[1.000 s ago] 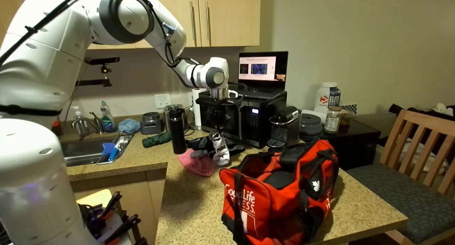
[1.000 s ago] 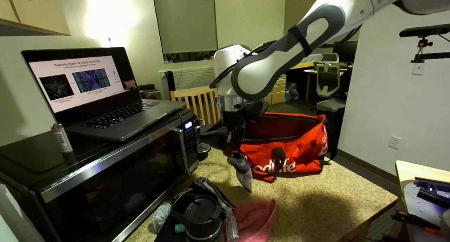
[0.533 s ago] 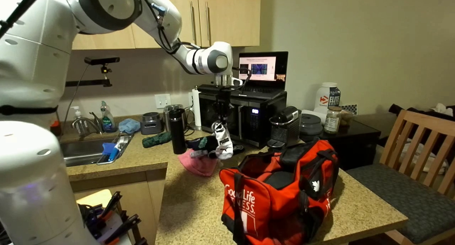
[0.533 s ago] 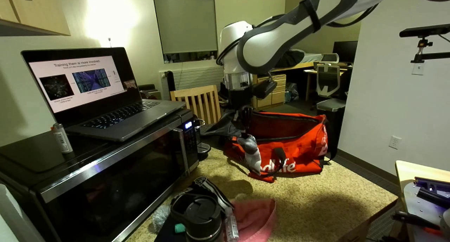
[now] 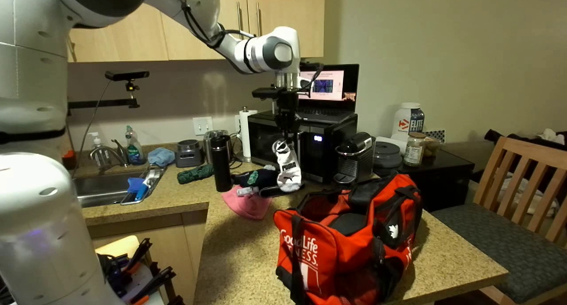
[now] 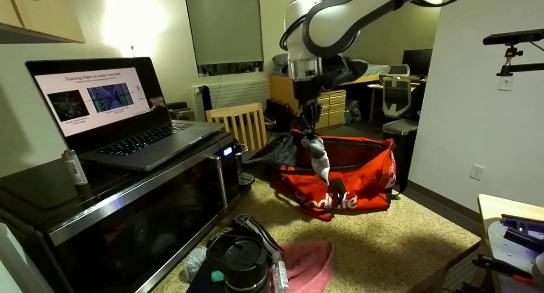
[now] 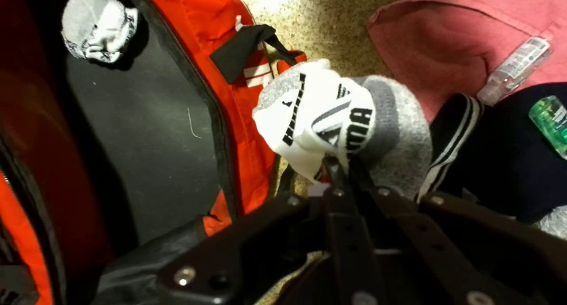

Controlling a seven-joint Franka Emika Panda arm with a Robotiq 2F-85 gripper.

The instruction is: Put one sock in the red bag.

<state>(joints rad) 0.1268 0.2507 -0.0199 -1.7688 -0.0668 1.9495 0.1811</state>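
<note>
We see a glossy white arm of smooth, rounded shells, pitted with small oval recesses. In an exterior view we make out a violet tint on the white cylindrical base, a broad black strap round the casing, and slim black cables bundled along the links. Dark grey trim edges an oblong white link in an exterior view. Beside a round white wrist cap ringed in dark grey, we find a shiny silver metal collar, then the black gripper; in the wrist view its long dark bars carry round silver screws.
</note>
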